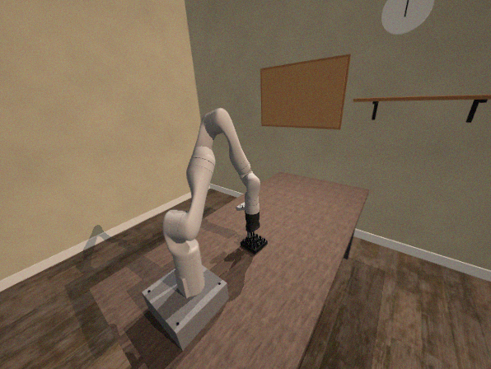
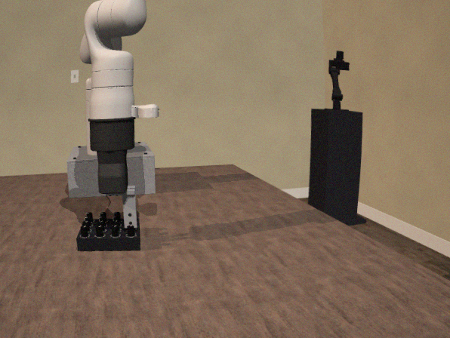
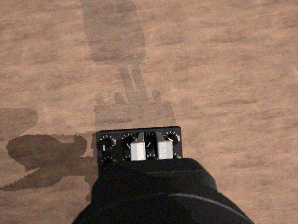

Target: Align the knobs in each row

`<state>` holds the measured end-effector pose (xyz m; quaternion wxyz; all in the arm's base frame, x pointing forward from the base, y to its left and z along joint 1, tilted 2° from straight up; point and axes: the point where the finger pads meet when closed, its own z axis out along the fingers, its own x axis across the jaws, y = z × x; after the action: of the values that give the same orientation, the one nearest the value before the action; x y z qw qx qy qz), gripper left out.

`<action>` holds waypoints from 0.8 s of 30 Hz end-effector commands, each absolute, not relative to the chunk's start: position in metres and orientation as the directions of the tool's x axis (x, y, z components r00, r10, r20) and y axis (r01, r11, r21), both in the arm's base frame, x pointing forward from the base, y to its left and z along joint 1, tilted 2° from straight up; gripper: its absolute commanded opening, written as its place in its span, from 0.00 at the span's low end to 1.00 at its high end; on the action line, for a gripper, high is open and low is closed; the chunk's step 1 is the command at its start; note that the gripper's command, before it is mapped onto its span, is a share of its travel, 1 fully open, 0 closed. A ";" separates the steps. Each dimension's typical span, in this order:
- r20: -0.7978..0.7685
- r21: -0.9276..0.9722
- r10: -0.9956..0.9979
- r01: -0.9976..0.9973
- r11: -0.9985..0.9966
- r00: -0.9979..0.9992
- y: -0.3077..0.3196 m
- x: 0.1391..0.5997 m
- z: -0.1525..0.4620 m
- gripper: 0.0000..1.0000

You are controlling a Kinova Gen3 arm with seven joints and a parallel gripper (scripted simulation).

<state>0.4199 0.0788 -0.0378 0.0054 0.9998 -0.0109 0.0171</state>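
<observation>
The knob box (image 2: 109, 241) stands on the wooden counter (image 2: 264, 271), a short way in front of the arm's grey base block (image 1: 198, 310). The arm (image 1: 198, 181) reaches down over it with the wrist vertical. The exterior view shows the box from the side: a low black block with rows of small black knobs standing on its top face, and one pale finger (image 2: 130, 209) of the gripper (image 2: 129, 222) coming down onto a knob at the box's right-hand end as seen there. The wrist view adds what that side view hides: both pale fingers stand to either side of one knob (image 3: 150, 139) in the row of the box farthest from the camera body, and the gripper (image 3: 150, 150) is clamped on that knob, its jaws narrow but held apart by it. The wrist view also shows white rings of marks around the uncovered knobs, but the printed names are too small and blurred to read, so the gripped knob's row and number probably cannot be settled from these views. The top view alone shows the whole arm, a cork board (image 1: 305, 92), a wall shelf (image 1: 420, 99) and a round clock (image 1: 407, 14).
</observation>
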 end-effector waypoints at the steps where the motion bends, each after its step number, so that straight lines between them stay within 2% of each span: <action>1: 0.035 0.010 -0.027 -0.028 -1.000 0.999 0.080 0.420 -0.037 0.30; 24: 0.035 0.010 -0.039 -0.039 -0.999 0.999 0.080 0.420 -0.037 0.30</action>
<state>0.4194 0.0792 -0.0380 0.0056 0.9996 -0.0197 0.0168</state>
